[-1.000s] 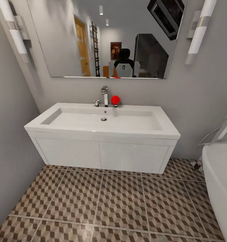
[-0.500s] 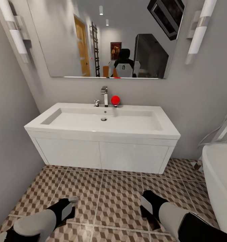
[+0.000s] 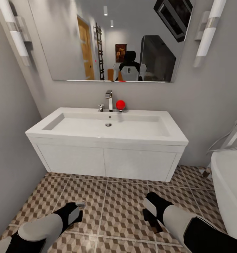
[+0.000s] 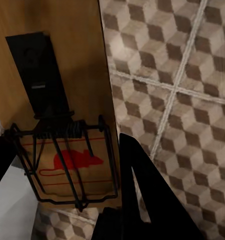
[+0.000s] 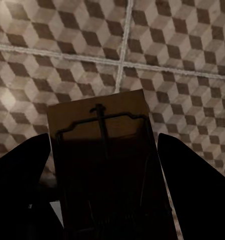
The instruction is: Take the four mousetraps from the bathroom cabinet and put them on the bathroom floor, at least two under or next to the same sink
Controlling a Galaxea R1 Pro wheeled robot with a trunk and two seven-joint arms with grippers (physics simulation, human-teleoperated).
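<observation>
Sink [image 3: 108, 140]: white box basin on the wall, straight ahead in the head view, with a tap and a red ball at its back edge.
Floor [image 3: 125, 207]: cube-pattern tiles running under and in front of the sink.
Left gripper [image 3: 76, 208]: low over the floor in front of the sink's left half; closed on a trap.
Left trap [image 4: 67, 125]: wooden board with black wire spring and a red mouse print, held between the dark fingers [image 4: 142, 200] above the tiles; seen up close from the left wrist.
Right gripper [image 3: 148, 207]: low over the floor in front of the sink's right half; clamped on a second trap.
Right trap [image 5: 105, 160]: dark board with a wire bar, gripped between the two fingers [image 5: 22, 185], above a grout crossing.
Tub [image 3: 227, 182]: white, just right of the sink.
</observation>
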